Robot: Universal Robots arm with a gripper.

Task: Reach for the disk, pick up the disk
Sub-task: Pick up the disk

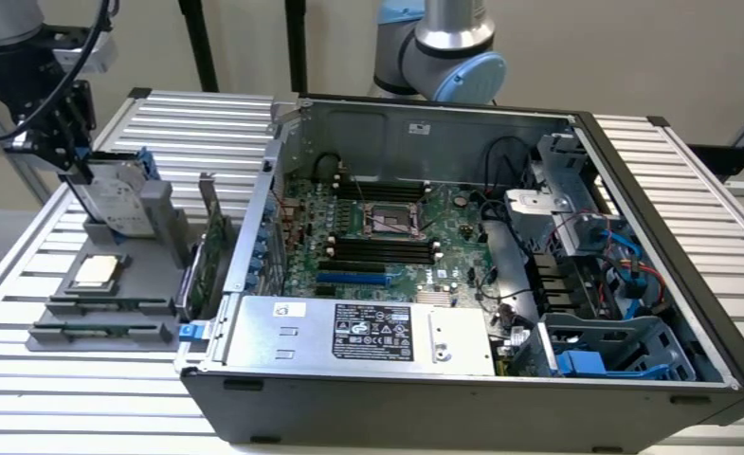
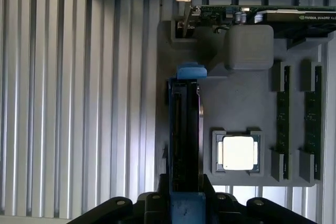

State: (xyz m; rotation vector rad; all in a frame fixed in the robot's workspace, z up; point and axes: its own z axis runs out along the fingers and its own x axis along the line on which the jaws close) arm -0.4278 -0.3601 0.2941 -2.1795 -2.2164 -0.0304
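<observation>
The disk (image 1: 118, 201) stands on its edge in a slot of the grey holder tray (image 1: 156, 248) at the exterior view's left; it is silver-grey with a white label and blue frame ends. My gripper (image 1: 73, 161) is on its upper end. In the wrist view I look down the disk's thin edge (image 2: 186, 129), with a blue tab at its far end. The gripper (image 2: 186, 195) has a dark finger pressed on either side of the near end, so it is shut on the disk. The disk's lower edge still sits in the holder.
The tray also holds a small square silver chip (image 2: 239, 152), memory sticks (image 2: 283, 121) and a graphics card (image 2: 273, 14). An open computer case (image 1: 473, 246) stands to the exterior view's right on the slatted metal table (image 1: 43, 398). Another arm (image 1: 454, 57) stands behind it.
</observation>
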